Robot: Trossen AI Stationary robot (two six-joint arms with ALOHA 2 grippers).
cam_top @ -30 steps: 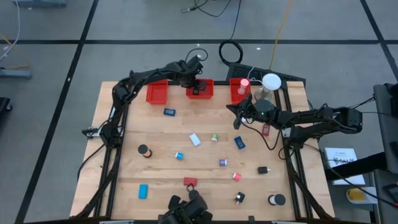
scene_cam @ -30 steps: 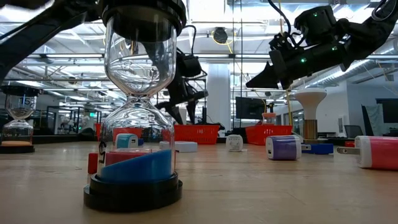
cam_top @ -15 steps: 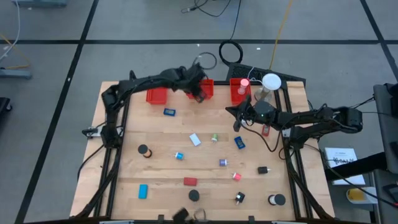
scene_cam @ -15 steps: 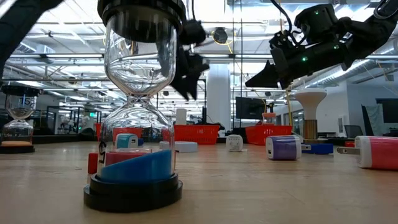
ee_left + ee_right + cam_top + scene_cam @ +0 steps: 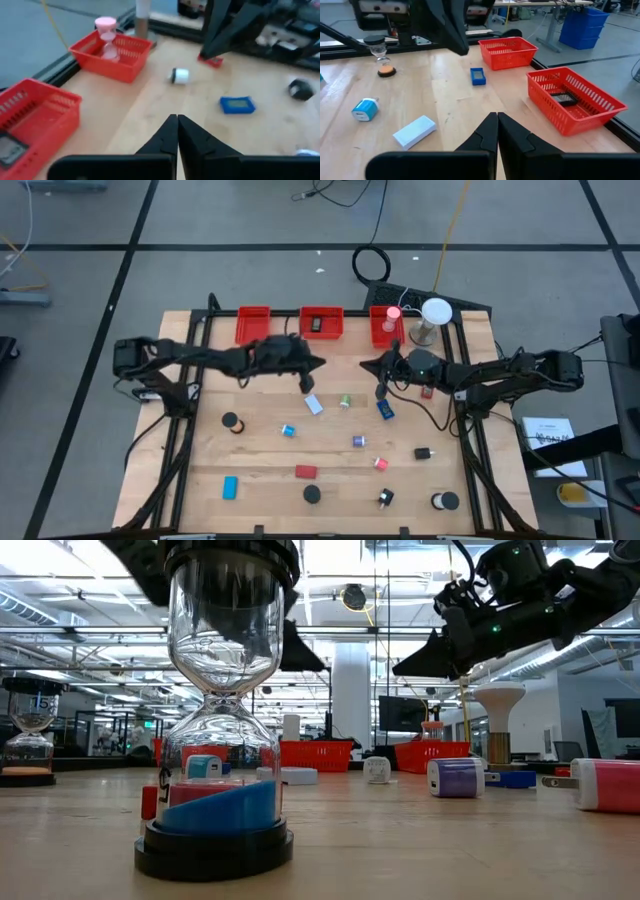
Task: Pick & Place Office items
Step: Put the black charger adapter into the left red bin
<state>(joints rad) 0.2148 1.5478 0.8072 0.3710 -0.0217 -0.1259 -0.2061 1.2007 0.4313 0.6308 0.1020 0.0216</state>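
Small office items lie scattered on the wooden table [image 5: 200, 380]: a white block [image 5: 313, 404], a green bit [image 5: 346, 400], a blue block [image 5: 385, 409], a black disc [image 5: 231, 421], a purple bit [image 5: 358, 442] and a red block [image 5: 305, 472]. A black item [image 5: 316, 324] lies in the middle red bin [image 5: 321, 310]. My left gripper [image 5: 318, 363] hovers shut and empty over the table just near of that bin. My right gripper [image 5: 366, 365] hovers shut and empty a little to its right, the two tips facing each other.
Three red bins [image 5: 253, 323] [image 5: 112, 52] stand along the far edge; the right one [image 5: 385, 328] holds a pink hourglass [image 5: 393, 313]. A white lamp [image 5: 435, 312] stands at the far right. A large hourglass [image 5: 220, 720] fills the low view's foreground.
My left gripper has drawn back from over the middle red bin toward the table's near side, levelling out and rolling as it went, and its fingers have shut. The black item stays in the bin. My right gripper has swung slightly toward the table's near side.
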